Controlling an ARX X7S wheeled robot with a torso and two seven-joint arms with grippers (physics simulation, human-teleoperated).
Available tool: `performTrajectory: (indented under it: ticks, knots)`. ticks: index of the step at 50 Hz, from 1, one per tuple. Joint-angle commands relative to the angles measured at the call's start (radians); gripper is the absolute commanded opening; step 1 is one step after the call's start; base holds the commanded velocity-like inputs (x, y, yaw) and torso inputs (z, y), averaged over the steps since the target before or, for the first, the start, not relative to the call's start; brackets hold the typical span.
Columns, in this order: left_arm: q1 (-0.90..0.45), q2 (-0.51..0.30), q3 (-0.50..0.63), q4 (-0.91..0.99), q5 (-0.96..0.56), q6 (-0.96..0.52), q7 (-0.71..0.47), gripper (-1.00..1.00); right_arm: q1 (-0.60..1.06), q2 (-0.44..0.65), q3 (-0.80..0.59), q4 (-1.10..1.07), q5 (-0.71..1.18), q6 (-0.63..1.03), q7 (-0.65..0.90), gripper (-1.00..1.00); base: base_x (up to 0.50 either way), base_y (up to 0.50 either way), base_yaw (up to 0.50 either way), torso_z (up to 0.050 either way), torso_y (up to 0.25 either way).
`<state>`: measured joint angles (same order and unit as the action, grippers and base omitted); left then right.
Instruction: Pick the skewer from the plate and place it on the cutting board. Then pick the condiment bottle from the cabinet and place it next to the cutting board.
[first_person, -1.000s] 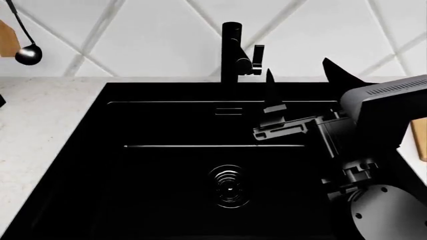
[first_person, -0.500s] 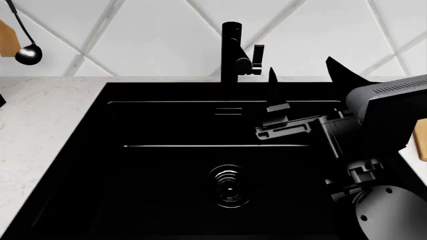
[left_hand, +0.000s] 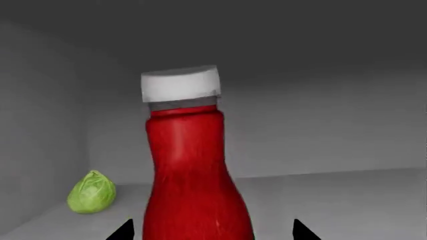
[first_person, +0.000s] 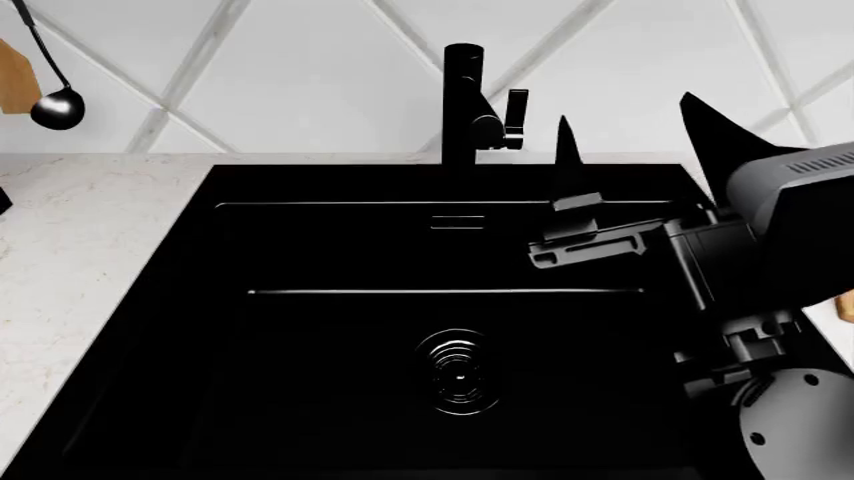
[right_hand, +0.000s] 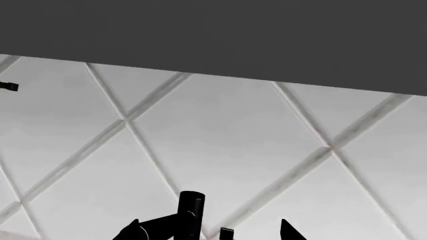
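Left wrist view: condiment bottle (left_hand: 193, 165) stands upright on the cabinet shelf (left_hand: 347, 200), red body, white cap, filling the middle of the picture. Left gripper (left_hand: 210, 231) shows only as two dark tips, one each side of the bottle's lower body w/ a gap to the red surface on both sides, so the fingers (left_hand: 301, 231) are spread wide and holding nothing yet. A small green cabbage (left_hand: 92, 192) sits on the shelf near the side wall, apart from the bottle.

Step in hand, as I judge it: the bottle grasp. To do it well: keep the bottle centred btwn the tips, push in until the tips are well past the body, then close low on the wide part, not the tapering neck. Lift straight a little before drawing out, since the shelf's ceiling is close above the cap.

Room: side wall and cabbage crowd one side; the other side of the shelf is open, so any correction should go that way.

Head view: right gripper (first_person: 627, 140) hangs over the black sink (first_person: 334, 330) by the tap (first_person: 466, 105), pointing at the tiled wall, its fingers (first_person: 567, 150) apart and empty. Skewer, plate aren't in view, so can't tell where they lie; a corner of the board shows at the right edge, on the counter right of the sink.
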<state>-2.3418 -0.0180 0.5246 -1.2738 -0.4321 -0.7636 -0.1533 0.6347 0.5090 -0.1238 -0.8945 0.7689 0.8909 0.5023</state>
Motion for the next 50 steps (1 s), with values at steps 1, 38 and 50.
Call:
performTrajectory:
  ticks: [1,38,50]
  knots:
    - [0.017,0.017,0.03,-0.035,-0.021,-0.009,0.007,1.0,0.024,0.021,0.014,-0.012,0.018,0.007,0.012,1.0,0.0,0.0,0.0,0.0,0.0]
    - [0.115,0.015,-0.121,-0.035,0.301,-0.069,-0.013,1.0,0.025,0.034,0.001,-0.007,0.024,-0.007,0.024,1.0,0.0,0.0,0.0,0.0,0.0]
    - [0.13,0.01,-0.201,-0.035,0.368,-0.072,0.0,1.0,0.019,0.039,0.0,-0.007,0.026,-0.014,0.028,1.0,0.0,0.0,0.0,0.0,0.0]
